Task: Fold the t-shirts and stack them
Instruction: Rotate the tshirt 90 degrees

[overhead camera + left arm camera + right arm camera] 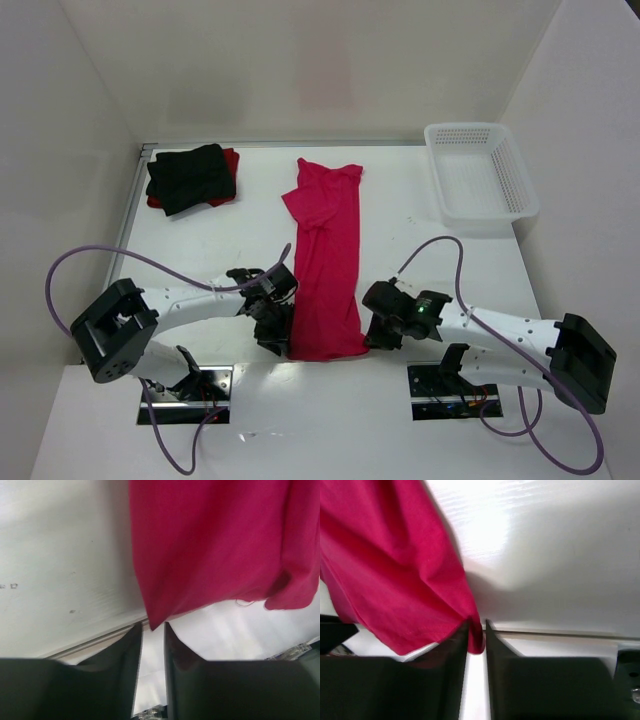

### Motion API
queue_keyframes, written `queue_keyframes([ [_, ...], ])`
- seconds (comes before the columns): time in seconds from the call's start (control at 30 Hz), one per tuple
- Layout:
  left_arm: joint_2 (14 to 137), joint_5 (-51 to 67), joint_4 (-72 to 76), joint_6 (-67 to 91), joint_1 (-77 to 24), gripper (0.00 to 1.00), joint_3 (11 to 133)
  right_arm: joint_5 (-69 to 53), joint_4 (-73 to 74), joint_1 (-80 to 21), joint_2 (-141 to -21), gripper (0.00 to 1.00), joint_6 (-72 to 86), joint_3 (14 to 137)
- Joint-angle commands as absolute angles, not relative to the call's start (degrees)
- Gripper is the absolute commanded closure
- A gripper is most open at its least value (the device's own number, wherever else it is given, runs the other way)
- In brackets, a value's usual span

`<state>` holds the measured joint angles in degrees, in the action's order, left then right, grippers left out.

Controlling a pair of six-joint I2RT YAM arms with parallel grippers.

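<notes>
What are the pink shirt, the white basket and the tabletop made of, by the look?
The pink t-shirt: soft matte cloth, probably a cotton-type knit; it drapes in folds, with a loose thread at the hem. The white basket: stiff plastic, probably moulded; even rows of holes. The table: hard, smooth white top with a mild sheen and faint grain; laminate or paint, cannot tell.
</notes>
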<state>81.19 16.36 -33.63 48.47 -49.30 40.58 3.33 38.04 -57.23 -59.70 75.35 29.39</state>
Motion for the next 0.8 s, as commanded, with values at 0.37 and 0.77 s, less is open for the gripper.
queue_keyframes([
  [0.37, 80.77, 15.73, -40.61, 41.41, -45.36, 0.17, 56.32, 11.14, 38.06, -56.69, -55.03, 0.09, 68.12, 39.54],
  [0.77, 86.65, 10.55, -23.85, 34.81, -28.66, 0.13, 67.14, 21.01, 24.54, -37.47, -70.39, 0.10, 54.33, 53.78],
])
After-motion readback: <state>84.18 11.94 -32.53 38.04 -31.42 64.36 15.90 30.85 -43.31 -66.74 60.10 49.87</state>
